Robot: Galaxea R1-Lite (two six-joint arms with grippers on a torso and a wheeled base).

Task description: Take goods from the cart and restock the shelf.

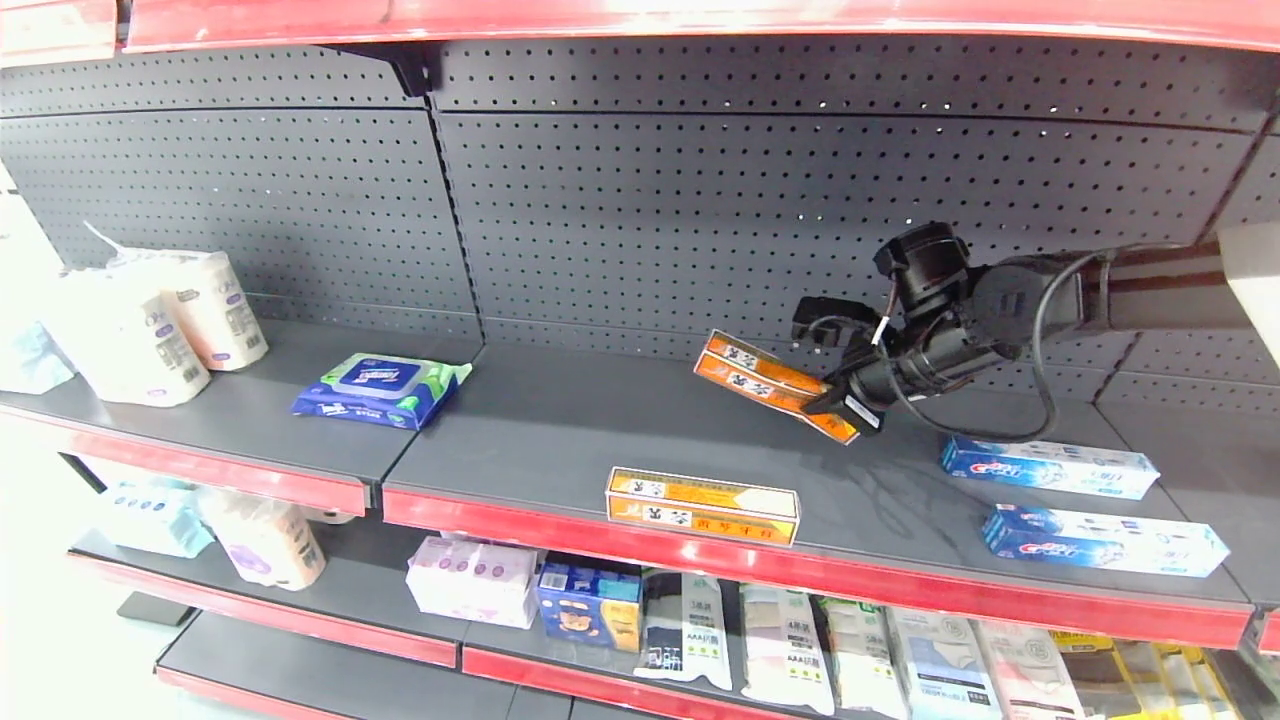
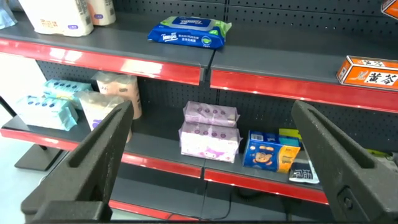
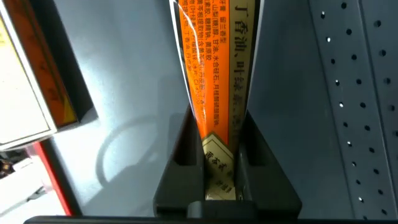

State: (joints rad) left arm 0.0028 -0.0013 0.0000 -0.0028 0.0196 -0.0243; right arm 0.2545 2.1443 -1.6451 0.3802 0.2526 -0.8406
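Note:
My right gripper [image 1: 838, 398] is shut on one end of a long orange toothpaste box [image 1: 770, 383], holding it tilted just above the dark middle shelf [image 1: 560, 430] near the pegboard back. The same orange box [image 3: 214, 81] runs away from the right gripper [image 3: 219, 163], clamped between its black fingers. A second orange box [image 1: 702, 505] lies flat at the shelf's front edge and also appears as the second orange box [image 3: 31, 74]. My left gripper [image 2: 211, 168] is open in front of the lower shelves, with nothing between its fingers.
Two blue toothpaste boxes [image 1: 1050, 467] lie on the shelf to the right. A blue wet-wipes pack [image 1: 385, 390] and white tissue packs [image 1: 150, 320] sit to the left. The lower shelf holds purple tissue packs [image 2: 211, 127] and other goods. Bare shelf surface lies between the orange boxes.

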